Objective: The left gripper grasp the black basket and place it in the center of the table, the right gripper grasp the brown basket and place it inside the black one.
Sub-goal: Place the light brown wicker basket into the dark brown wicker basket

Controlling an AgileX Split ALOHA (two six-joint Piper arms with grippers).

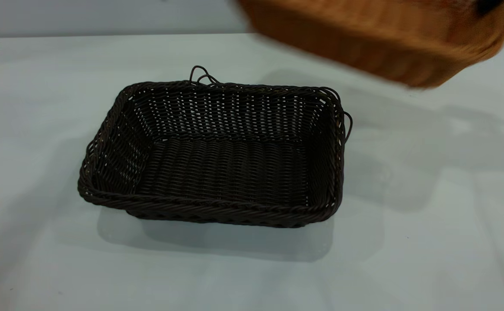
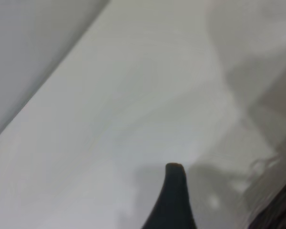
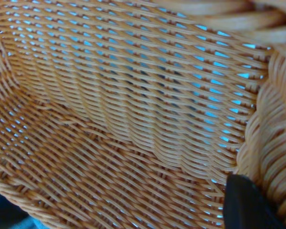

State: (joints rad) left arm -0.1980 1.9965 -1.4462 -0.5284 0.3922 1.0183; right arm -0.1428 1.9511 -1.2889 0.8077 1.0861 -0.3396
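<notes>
The black basket [image 1: 217,155] stands upright and empty on the white table [image 1: 429,242], near its middle. The brown basket [image 1: 377,39] hangs tilted in the air above the table's far right, behind and to the right of the black one, clear of it. My right gripper [image 3: 271,200] is shut on its braided rim; one black finger [image 3: 248,205] lies against the inner wall, and a dark bit of the gripper [image 1: 487,5] shows at the top edge. My left gripper [image 2: 226,200] is open and empty over bare table, out of the exterior view.
The brown basket's shadow [image 1: 390,172] falls on the table right of the black basket. A pale wall [image 1: 105,17] runs behind the table's far edge.
</notes>
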